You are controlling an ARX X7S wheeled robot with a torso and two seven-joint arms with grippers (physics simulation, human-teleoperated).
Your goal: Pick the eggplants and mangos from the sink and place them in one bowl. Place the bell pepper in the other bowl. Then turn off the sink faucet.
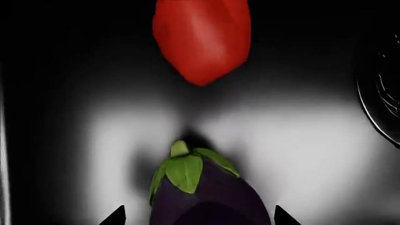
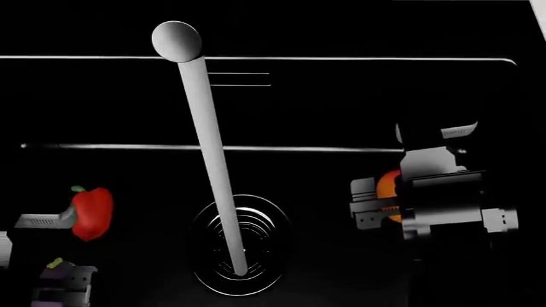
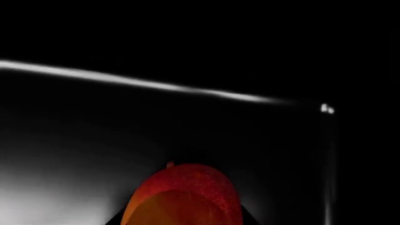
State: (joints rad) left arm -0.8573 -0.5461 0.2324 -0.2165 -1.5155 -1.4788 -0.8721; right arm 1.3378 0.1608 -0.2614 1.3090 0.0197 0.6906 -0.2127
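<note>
A purple eggplant (image 1: 209,197) with a green cap lies between the fingers of my left gripper (image 1: 200,220), which is open around it with a gap at one side. In the head view this gripper (image 2: 68,281) and eggplant (image 2: 56,271) are at the bottom left. A red bell pepper (image 1: 201,37) lies just beyond the eggplant, and it also shows in the head view (image 2: 91,212). My right gripper (image 3: 184,221) is shut on a red-orange mango (image 3: 184,192). It holds the mango (image 2: 388,184) at the sink's right side. The bowls are out of view.
The dark sink basin has bright rims (image 2: 341,59). A long pale faucet spout or stream (image 2: 209,153) runs down to the round drain (image 2: 256,256), which also shows in the left wrist view (image 1: 381,93). The sink's far wall edge (image 3: 187,88) is ahead of the right gripper.
</note>
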